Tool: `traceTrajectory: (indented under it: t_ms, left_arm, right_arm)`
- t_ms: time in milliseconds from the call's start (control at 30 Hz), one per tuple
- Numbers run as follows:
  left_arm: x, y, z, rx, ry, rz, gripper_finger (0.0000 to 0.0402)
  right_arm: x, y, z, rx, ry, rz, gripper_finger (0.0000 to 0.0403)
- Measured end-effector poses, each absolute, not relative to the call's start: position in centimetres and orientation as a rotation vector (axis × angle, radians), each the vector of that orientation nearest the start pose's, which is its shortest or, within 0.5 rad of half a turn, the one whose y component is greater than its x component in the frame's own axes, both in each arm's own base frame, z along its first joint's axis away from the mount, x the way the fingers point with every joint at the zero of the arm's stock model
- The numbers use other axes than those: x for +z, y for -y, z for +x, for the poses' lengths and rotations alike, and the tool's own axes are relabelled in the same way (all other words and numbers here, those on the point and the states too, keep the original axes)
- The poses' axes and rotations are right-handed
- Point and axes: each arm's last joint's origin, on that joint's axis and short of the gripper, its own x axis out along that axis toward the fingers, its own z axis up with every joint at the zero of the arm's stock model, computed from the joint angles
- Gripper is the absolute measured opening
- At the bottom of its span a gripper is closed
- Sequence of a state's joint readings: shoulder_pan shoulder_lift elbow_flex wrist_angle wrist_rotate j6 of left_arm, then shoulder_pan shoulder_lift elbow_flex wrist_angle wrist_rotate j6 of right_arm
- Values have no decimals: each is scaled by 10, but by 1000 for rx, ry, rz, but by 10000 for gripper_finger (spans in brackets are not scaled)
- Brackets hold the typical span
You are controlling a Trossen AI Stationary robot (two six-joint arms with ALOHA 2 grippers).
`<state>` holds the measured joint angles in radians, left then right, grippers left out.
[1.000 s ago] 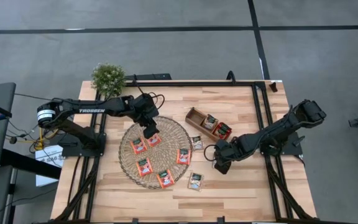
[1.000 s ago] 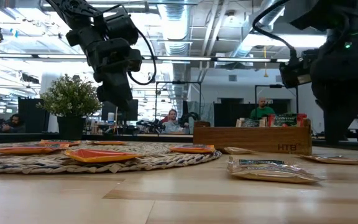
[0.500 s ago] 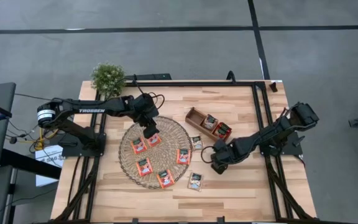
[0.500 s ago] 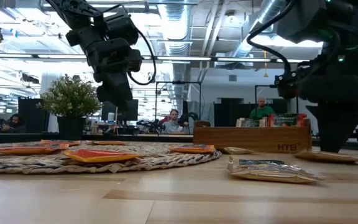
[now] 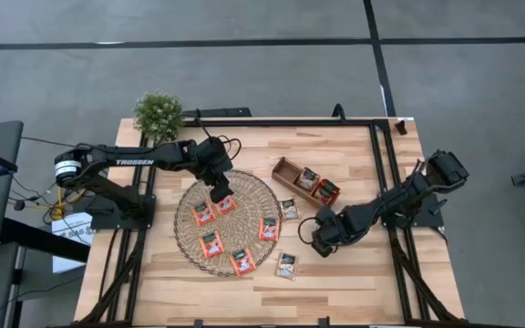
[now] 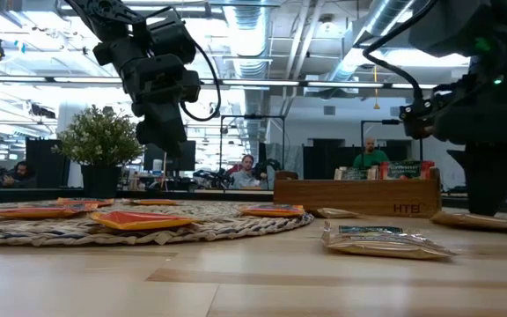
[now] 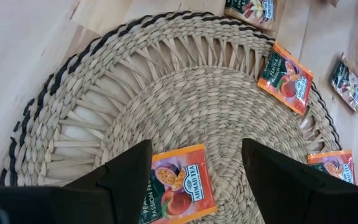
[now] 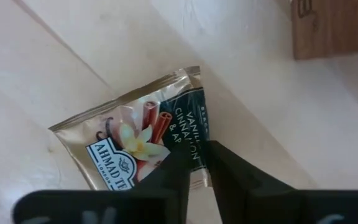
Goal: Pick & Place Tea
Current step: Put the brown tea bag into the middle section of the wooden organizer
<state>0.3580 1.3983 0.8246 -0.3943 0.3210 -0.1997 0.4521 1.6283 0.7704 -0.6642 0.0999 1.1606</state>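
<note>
The left gripper hangs over the round wicker mat with its fingers spread wide, and a red-orange tea sachet lies on the mat right between them. The right gripper pinches the edge of a green-and-pale tea sachet lying flat on the wooden table, fingers almost together.

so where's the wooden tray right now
High view: the tray sits right of the wicker mat, toward the table's far edge, with the right gripper just in front.
</note>
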Motion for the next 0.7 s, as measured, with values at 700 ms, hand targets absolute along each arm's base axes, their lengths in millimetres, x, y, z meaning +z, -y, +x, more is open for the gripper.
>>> traceTrajectory:
  t_ms: [700]
  left_arm:
    - [203, -85, 253, 124, -912, -506, 241]
  right_arm:
    - [136, -134, 212, -563, -1470, 541, 0]
